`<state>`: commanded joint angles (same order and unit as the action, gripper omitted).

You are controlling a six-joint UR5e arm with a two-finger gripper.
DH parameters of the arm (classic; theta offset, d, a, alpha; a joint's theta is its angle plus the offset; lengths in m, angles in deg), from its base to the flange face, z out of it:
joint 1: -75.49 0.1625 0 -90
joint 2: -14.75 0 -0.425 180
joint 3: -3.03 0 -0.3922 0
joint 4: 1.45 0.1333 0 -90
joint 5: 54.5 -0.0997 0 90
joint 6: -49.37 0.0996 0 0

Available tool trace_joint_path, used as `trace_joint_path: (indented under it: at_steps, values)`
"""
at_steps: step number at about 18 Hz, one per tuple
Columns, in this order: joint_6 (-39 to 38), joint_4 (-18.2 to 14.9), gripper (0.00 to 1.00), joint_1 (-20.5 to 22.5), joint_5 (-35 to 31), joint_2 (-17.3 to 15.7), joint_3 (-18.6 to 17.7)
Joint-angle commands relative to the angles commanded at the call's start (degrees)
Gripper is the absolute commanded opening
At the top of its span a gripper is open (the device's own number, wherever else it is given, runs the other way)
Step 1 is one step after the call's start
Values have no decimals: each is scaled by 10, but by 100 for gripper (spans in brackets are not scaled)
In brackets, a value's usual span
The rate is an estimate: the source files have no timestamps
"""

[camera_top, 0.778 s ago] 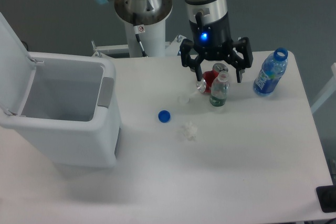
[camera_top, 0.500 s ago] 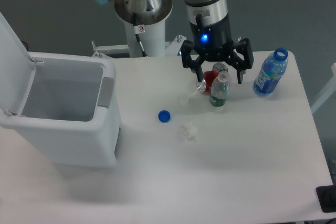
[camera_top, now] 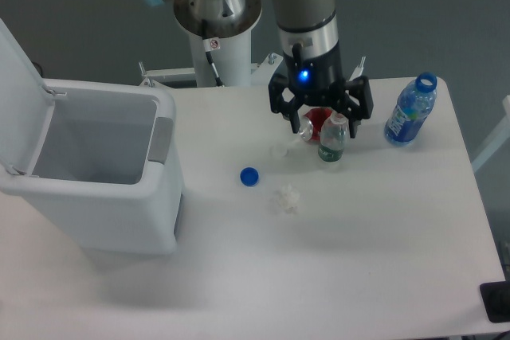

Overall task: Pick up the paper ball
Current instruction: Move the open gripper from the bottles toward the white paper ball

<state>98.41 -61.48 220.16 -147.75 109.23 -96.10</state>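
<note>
On the white table [camera_top: 382, 260], the empty, spread-fingered gripper [camera_top: 320, 114] has slid slightly left at upper centre, starting toward the paper ball [camera_top: 286, 197] lying untouched at centre frame.

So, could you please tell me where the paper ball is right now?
The paper ball lies on the white table near the middle of the camera view, just right of and below the blue bottle cap, clear of the gripper.

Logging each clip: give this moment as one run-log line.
phase: approach | gripper: jaws open, above red can | paper ball: on table, untouched
</note>
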Motion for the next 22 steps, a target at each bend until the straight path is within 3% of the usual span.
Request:
trace_joint_path:
  at_steps: [8,15,19,22]
  values:
    - [0,0,100,-26,0,51,-5]
    - [5,1,100,-33,-2,105,11]
    - [71,2,100,-33,-2,126,15]
    - [75,1,100,-27,4,141,17]
